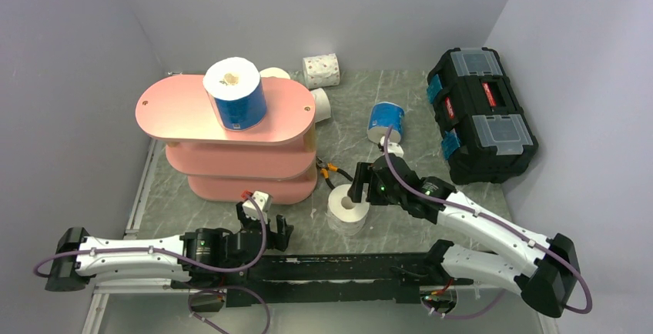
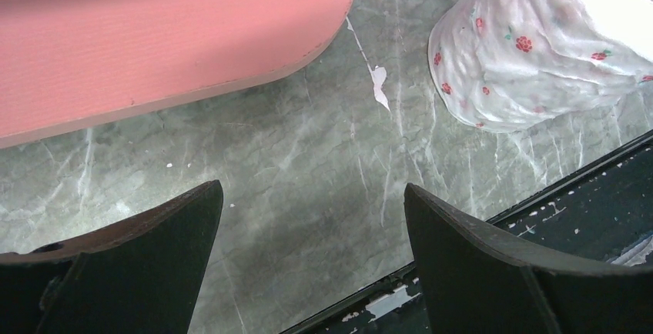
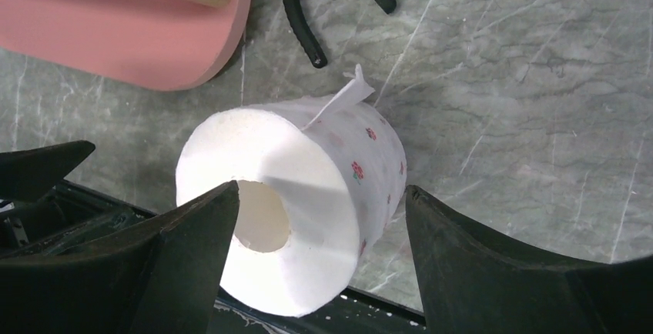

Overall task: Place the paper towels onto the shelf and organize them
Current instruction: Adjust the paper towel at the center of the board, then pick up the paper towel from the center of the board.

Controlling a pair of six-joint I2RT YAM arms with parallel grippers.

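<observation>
Squared up on a speckled roll, nothing gripped.
Held the right jaws open astride one side of the speckled roll, stood on end on the counter just beside the shelf, likely to pinch its soft wall there, one finger in the core, for a lift; the wall sat between the tips, contact unclear. Held the left jaws open over bare counter.

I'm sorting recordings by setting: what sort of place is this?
Probably a robot test cell, not a home: plain grey partition walls box in a marble-patterned grey table holding a black plastic toolbox.
</observation>
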